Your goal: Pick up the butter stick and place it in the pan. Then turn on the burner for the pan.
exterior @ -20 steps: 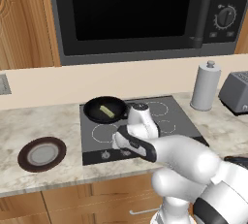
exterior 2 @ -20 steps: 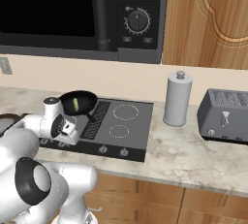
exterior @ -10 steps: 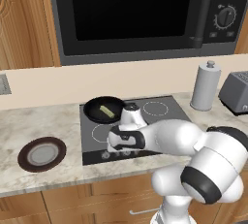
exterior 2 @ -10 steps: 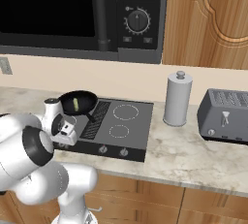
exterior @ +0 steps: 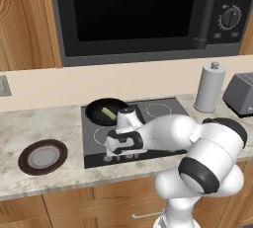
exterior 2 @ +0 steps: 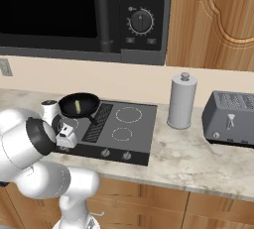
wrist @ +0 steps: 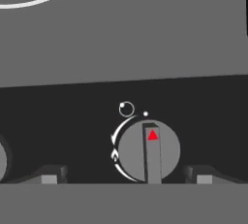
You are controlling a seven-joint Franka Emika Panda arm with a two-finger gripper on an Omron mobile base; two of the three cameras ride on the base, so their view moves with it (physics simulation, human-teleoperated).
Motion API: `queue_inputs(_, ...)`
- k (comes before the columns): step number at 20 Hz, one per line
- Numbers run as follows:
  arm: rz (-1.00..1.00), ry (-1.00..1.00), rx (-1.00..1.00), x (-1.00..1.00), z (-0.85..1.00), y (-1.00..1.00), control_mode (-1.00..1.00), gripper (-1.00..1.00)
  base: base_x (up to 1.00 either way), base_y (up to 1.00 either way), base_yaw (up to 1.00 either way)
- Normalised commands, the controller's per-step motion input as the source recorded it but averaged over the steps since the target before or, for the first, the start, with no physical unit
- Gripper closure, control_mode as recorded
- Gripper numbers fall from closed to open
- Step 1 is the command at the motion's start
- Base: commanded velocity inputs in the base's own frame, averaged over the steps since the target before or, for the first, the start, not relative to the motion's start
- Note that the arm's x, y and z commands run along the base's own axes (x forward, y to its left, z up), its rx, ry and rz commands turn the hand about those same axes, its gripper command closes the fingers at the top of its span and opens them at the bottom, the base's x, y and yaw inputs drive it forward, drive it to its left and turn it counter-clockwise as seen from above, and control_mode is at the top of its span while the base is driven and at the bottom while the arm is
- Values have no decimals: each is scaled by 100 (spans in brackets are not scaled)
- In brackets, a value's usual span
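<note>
The butter stick [exterior: 107, 112] [exterior 2: 78, 106] lies inside the black pan [exterior: 99, 117] [exterior 2: 88, 101], which sits on the rear left burner of the dark cooktop [exterior: 160, 118]; the burner itself is hidden under the pan. My gripper [exterior: 118, 154] [exterior 2: 64, 143] points down at the cooktop's front control strip. In the hand view the gripper [wrist: 127, 178] is open, its fingertips [wrist: 48, 177] standing on either side of a round grey knob [wrist: 148, 151] with a red triangle mark, apart from it. Nothing is held.
A dark brown plate [exterior: 42, 156] lies on the counter left of the cooktop. A white cylinder [exterior: 207, 88] and a grey toaster [exterior: 240, 93] stand to the right. Other knobs [exterior 2: 105, 152] line the strip. A black microwave [exterior: 138, 10] hangs above.
My hand has shifted a little left along the front control strip and the elbow has swung forward. The jaws have narrowed very slightly. Pan and butter stick have not moved.
</note>
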Motion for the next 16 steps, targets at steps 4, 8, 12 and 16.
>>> queue_inputs(4, 0, 0, -3, 0, -10, -4, -100, -100, 0, 0, 0)
queue_inputs(8, 0, 0, -1, 0, -8, -11, -100, -100, 0, 0, 0)
queue_inputs(12, 0, 0, 0, 0, -12, -20, -100, -100, 0, 0, 0)
queue_inputs(16, 0, 0, 0, 0, -6, -20, -100, -100, 0, 0, 0)
